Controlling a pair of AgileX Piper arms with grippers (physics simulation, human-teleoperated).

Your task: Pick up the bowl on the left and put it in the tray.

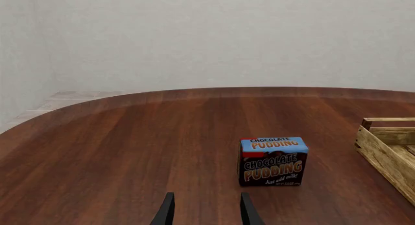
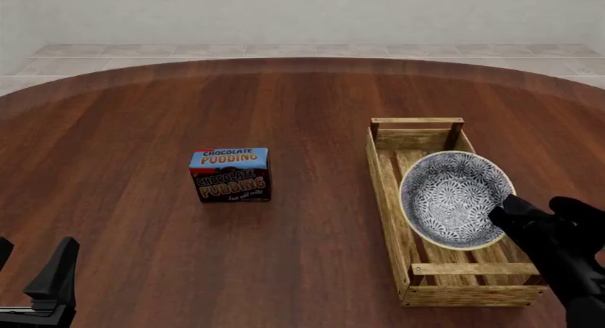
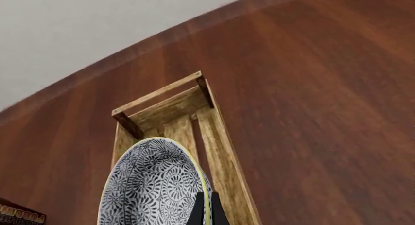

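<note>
While the right gripper (image 2: 511, 213) pinches the rim of one floral bowl (image 2: 455, 198), tilted above the single slatted tray (image 2: 387, 186), one pudding box (image 2: 231, 174) sits apart, left gripper (image 1: 206, 211) parted, empty.

bowl (image 2: 454, 195): blue-grey and white flowers inside, cream-yellow rim
tray (image 2: 386, 183): light wood
pudding box (image 2: 231, 175): blue top, dark brown front, orange and white letters
bench (image 2: 132, 129): dark red-brown wood
right end effector (image 2: 511, 213): black
</note>
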